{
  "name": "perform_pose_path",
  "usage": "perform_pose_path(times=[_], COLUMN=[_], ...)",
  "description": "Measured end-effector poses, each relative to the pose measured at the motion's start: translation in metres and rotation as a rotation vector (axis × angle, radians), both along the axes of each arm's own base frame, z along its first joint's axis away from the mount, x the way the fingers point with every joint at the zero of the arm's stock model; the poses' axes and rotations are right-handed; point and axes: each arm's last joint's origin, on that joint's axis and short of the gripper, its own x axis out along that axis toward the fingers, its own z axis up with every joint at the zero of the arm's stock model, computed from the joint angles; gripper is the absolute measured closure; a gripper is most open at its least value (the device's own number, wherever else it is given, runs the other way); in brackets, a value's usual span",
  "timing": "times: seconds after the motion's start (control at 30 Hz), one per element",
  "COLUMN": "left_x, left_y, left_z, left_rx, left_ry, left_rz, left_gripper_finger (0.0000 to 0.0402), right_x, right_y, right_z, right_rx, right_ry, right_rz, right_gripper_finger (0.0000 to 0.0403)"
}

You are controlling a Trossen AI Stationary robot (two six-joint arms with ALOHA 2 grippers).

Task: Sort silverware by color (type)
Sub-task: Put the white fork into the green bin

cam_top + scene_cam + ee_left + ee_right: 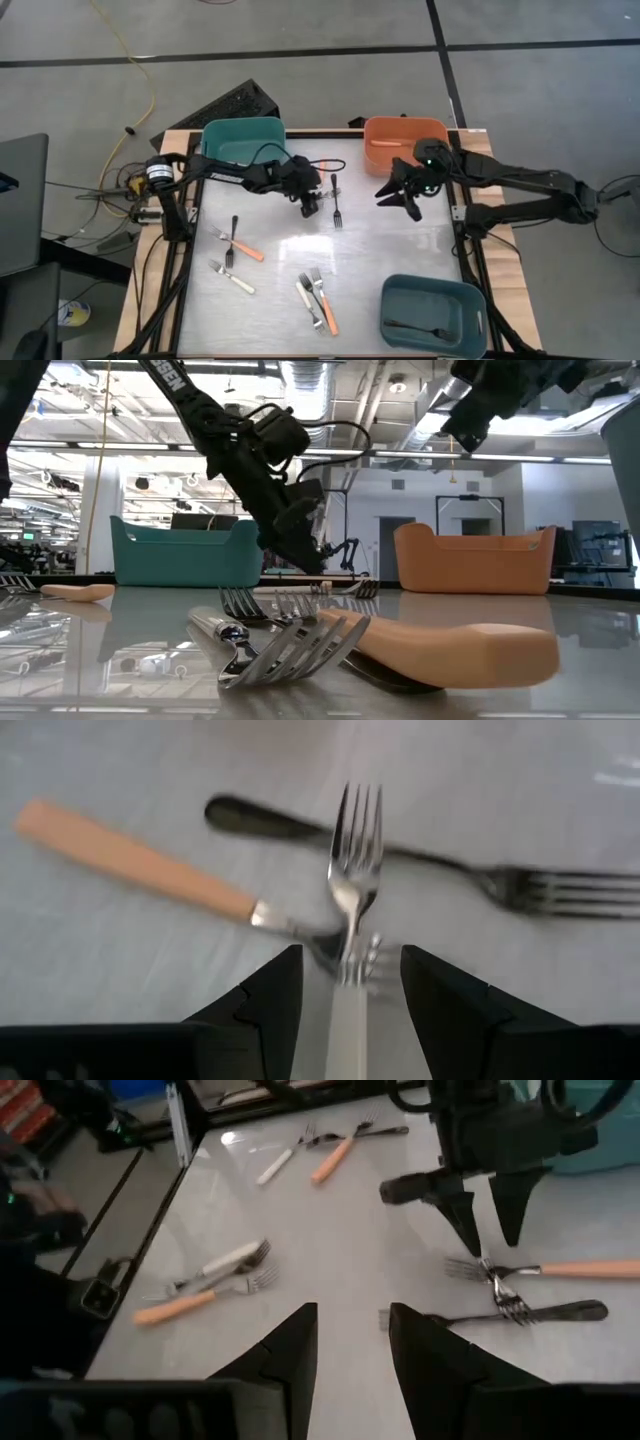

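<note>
My left gripper (pixel 310 207) hangs open just above the table's middle, fingers pointing down. In the left wrist view a white-handled fork (pixel 354 870) lies between its fingers (pixel 270 990) with a gap on each side. The fork's tines point away and its neck crosses the tines of an orange-handled fork (pixel 130 860). A black fork (pixel 420 855) lies just beyond. My right gripper (pixel 405 195) hovers open over the table in front of the orange bin (pixel 405 135), well above the surface, as the low view shows (pixel 470 420).
A teal bin (pixel 243 140) stands at the far left. The orange bin holds an orange-handled fork (pixel 385 142). A grey-blue bin (pixel 470 300) at the near right holds a black fork (pixel 420 328). More forks lie near left (pixel 240 243), (pixel 232 277) and near the middle (pixel 318 300).
</note>
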Motion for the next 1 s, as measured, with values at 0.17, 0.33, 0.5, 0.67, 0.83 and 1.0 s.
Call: perform_pose_path(times=[0.17,0.33,0.5,0.67,0.83,1.0], left_x=[-0.005,-0.010,-0.010,-0.011,-0.022,-0.028], left_y=[-0.004,-0.015,-0.019,-0.020,-0.024,-0.025], left_z=[-0.006,-0.012,-0.012,-0.013,-0.024,-0.031], left_rx=[-0.028,-0.026,0.010,0.008,-0.073,-0.127], left_ry=[0.097,0.202,0.222,0.246,0.280,0.268], left_rz=[0.003,-0.025,-0.025,-0.023,0.008,0.061], left_gripper_finger=[0.0246,0.0246,0.0246,0.0277,0.0347,0.0370], right_x=[-0.007,-0.010,-0.013,-0.015,-0.016,-0.016], right_y=[-0.010,-0.016,-0.024,-0.030,-0.032,-0.032], right_z=[-0.002,-0.002,-0.002,-0.002,-0.002,-0.002], right_rx=[-0.031,-0.063,-0.086,-0.102,-0.076,-0.066], right_ry=[0.001,-0.012,-0.026,-0.032,-0.027,-0.026], right_rz=[0.032,0.047,0.039,0.012,-0.014,-0.017], right_gripper_finger=[0.0255,0.0255,0.0255,0.0255,0.0255,0.0255])
